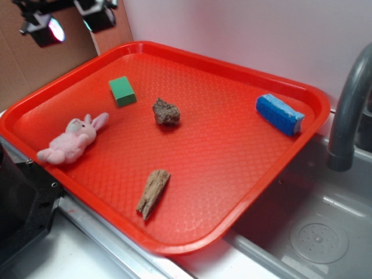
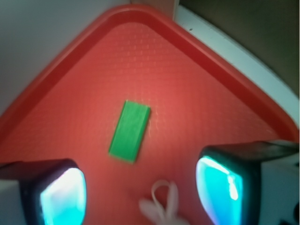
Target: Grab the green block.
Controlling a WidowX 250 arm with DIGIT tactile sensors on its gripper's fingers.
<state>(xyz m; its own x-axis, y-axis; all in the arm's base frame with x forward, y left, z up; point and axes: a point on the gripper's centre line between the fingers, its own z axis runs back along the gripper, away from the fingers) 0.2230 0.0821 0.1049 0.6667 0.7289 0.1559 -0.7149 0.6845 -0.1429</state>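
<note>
Tray (image 1: pixel 244 192): a red plastic tray with a pebbled floor is sitting on a light counter, its right side lying next to a grey sink (image 1: pixel 325 232) with a dark tap (image 1: pixel 349 110).
Green block (image 1: pixel 122 91): it is lying flat on the tray floor toward the far left corner, apart from everything else; in the wrist view (image 2: pixel 130 131) it is showing as a plain green rectangle, slightly tilted, near the middle of the picture.
Rock (image 1: pixel 166 111): a rough brown lump is sitting near the middle of the tray, to the right of the green block and not touching it.
Blue block (image 1: pixel 279 114): a longer, rough-textured blue piece is lying near the tray's right rim, well apart from the green block.
Wood piece (image 1: pixel 153 192): a splintered brown stick is lying toward the near edge of the tray.
Toy rabbit (image 1: pixel 71 139): a small pink plush is lying on its side near the left rim; in the wrist view only its pale ears are showing at the bottom edge, between the fingers.
Gripper (image 2: pixel 140 192): it is hanging above the tray with its two fingers (image 2: pixel 61 194) spread wide and grasping nothing; the green block is lying just ahead of the gap, untouched. In the exterior view, dark parts of the robot are showing at the top left.
</note>
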